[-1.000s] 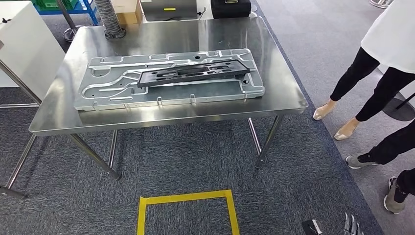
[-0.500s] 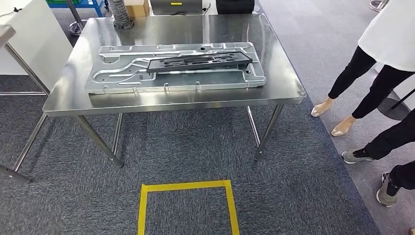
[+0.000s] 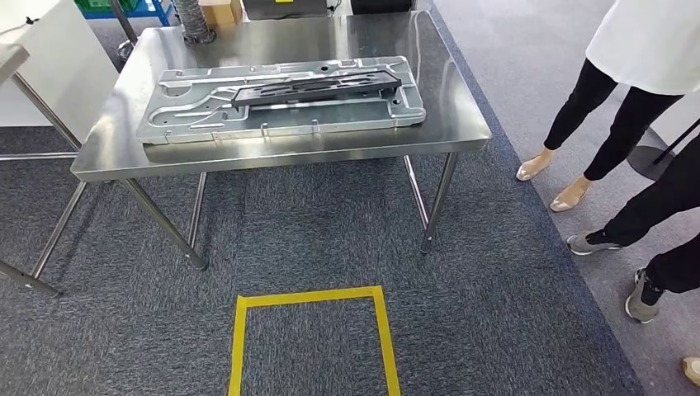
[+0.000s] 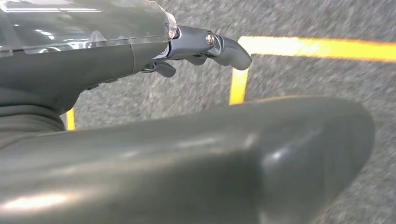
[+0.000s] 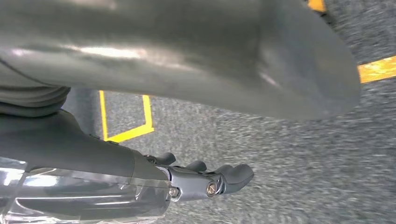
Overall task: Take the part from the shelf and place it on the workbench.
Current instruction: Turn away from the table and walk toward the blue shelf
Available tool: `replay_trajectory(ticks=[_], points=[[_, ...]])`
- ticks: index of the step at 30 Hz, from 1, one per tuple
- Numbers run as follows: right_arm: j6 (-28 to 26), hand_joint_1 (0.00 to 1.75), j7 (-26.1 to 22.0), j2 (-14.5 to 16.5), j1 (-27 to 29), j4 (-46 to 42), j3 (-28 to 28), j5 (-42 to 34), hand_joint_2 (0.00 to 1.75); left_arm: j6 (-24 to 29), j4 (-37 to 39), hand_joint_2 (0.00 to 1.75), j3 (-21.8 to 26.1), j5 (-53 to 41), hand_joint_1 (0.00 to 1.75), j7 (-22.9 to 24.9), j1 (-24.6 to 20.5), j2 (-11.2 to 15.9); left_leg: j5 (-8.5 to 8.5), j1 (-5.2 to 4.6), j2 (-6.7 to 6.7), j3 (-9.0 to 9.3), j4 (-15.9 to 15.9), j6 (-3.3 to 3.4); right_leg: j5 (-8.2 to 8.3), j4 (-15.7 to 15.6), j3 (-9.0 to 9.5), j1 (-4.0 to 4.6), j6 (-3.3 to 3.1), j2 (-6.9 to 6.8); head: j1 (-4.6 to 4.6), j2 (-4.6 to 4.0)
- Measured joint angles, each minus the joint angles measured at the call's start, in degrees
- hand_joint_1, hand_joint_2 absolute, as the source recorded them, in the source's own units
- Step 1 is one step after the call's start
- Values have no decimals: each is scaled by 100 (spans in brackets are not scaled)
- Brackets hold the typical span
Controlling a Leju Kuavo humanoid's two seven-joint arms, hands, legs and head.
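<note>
The black part [image 3: 315,86] lies on the silver plate [image 3: 206,124] on the bench [image 3: 272,155], upper centre. Both hands, left [image 4: 205,44] and right [image 5: 205,179], hang over carpet, fingers loosely extended, holding nothing

A glossy brushed-steel workbench [image 3: 462,136] carries a dull silver stamped-metal panel [image 3: 281,124] with a matt black plastic-looking part [image 3: 314,87] on it, above rough grey carpet [image 3: 314,239] marked with smooth yellow tape [image 3: 309,296].
</note>
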Motion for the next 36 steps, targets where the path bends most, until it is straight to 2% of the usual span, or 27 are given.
replay_trajectory(ticks=[2,3,4,5,7,8,9,10,12,13,14,15,17,18,19,20,22,24,25,28,29,30,32,33,34,35,36], points=[[44,0,40,33,-4,7,-19,1,0,-15,0,0,-17,-28,0,27,-6,-2,-532,1,-3,-206,760,-9,118,15,-167,37,-45,-7,0,0],[61,0,52,44,-5,10,-24,1,0,-18,0,0,-23,-34,0,38,-9,-2,-641,0,-4,-251,1057,-10,173,30,-252,56,-51,-10,0,0],[78,0,58,52,-6,13,-28,1,0,-18,0,0,-27,-38,0,46,-11,-2,-604,-1,-4,-196,1175,-1,229,53,-346,75,-53,-11,0,0],[95,0,62,60,-7,14,-32,1,0,-16,0,0,-29,-39,0,50,-13,-1,-472,-2,-4,-37,1088,16,280,82,-439,91,-49,-10,0,0],[119,0,63,74,-12,17,-37,5,0,-8,-1,0,-30,-36,0,55,-31,3,-215,-23,-6,576,328,86,366,152,-596,115,-25,-7,-1,0],[126,0,63,82,-15,20,-37,11,0,-5,-2,0,-30,-33,0,55,-45,7,-207,-38,-5,870,-113,121,400,187,-651,124,-2,-8,0,0],[130,0,63,90,-19,23,-38,20,0,-3,-3,0,-30,-32,0,55,-58,9,-244,-58,-5,1069,-441,152,436,213,-687,127,27,-14,0,0],[132,0,63,97,-23,25,-38,33,0,-2,-4,0,-30,-30,0,54,-67,11,-294,-78,-4,1161,-622,178,474,228,-709,124,62,-20,0,0],[129,0,63,97,-28,26,-39,64,0,-2,-4,0,-30,-26,0,54,-64,4,-243,-84,4,1118,-681,239,536,236,-732,105,137,-24,1,0],[126,0,63,97,-28,26,-39,82,0,-1,-4,0,-29,-24,0,54,-62,1,-188,-75,13,1078,-690,284,472,285,-762,93,174,-13,1,0],[124,0,64,96,-26,26,-38,98,0,0,-4,0,-28,-24,0,54,-62,-3,-122,-64,22,1024,-704,326,305,419,-815,83,210,0,1,0],[122,0,66,96,-23,26,-38,110,0,0,-4,0,-28,-22,0,54,-64,-5,-54,-55,30,955,-712,356,46,664,-899,68,245,12,1,0],[121,0,70,97,-21,27,-37,120,0,0,-4,0,-27,-20,0,54,-64,-5,70,-59,33,789,-704,376,-508,1401,-1105,45,307,22,1,0],[121,0,72,97,-21,27,-37,121,0,-1,-4,0,-27,-20,0,54,-62,-5,131,-60,34,706,-694,369,-632,1716,-1160,32,332,22,1,0],[121,0,72,97,-21,28,-37,121,0,-1,-4,0,-27,-22,0,54,-58,-5,189,-59,37,620,-679,358,-619,1873,-1131,18,350,22,1,0],[121,0,72,96,-20,28,-37,121,0,-2,-4,0,-27,-25,0,55,-57,-7,240,-57,40,539,-658,343,-491,1807,-994,5,361,21,1,0],[126,0,72,94,-28,28,-37,121,0,-3,-4,0,-27,-27,0,56,-57,-14,322,-50,40,387,-594,305,-203,1090,-430,-14,352,21,1,0],[152,0,62,90,-48,28,-37,121,0,0,-4,0,-27,-30,0,56,-64,-20,374,-59,36,283,-531,246,-196,278,84,1,290,28,1,0],[168,0,53,88,-56,28,-37,121,0,4,-4,0,-27,-32,0,59,-68,-20,400,-63,34,258,-516,209,-248,78,189,16,245,32,0,0],[191,0,33,89,-52,28,-36,121,0,15,-4,0,-27,-33,0,86,-68,-19,455,-49,28,227,-510,93,-201,4,154,35,93,25,-1,0],[193,0,31,90,-48,28,-36,121,0,19,-4,0,-27,-33,0,98,-66,-17,364,-42,21,182,-417,64,-154,-10,128,29,47,18,-1,0],[193,0,28,90,-45,28,-35,120,0,22,-4,0,-27,-33,0,109,-63,-15,179,-37,13,92,-199,43,-104,-23,93,22,8,9,-1,0],[193,0,18,87,-44,28,-35,113,0,25,-4,0,-27,-37,0,127,-58,-11,-334,-32,5,-180,551,17,-28,-19,-4,36,-34,0,-1,0],[192,0,7,87,-42,28,-35,106,0,25,-4,0,-27,-41,0,133,-55,-11,-508,-32,4,-287,910,10,4,-8,-57,47,-41,-1,-1,0],[191,0,-18,87,-39,28,-36,95,0,23,-4,0,-27,-45,0,137,-52,-11,-567,-32,4,-307,1104,9,29,8,-107,57,-41,0,-1,0],[191,0,-62,87,-35,28,-36,80,0,22,-4,0,-27,-49,0,139,-51,-9,-513,-33,4,-214,1072,17,48,30,-150,64,-37,2,-1,0],[194,0,-124,87,-31,28,-37,58,0,22,-4,0,-26,-53,0,139,-51,-7,-377,-35,3,2,798,35,60,54,-184,69,-29,4,-1,0]])
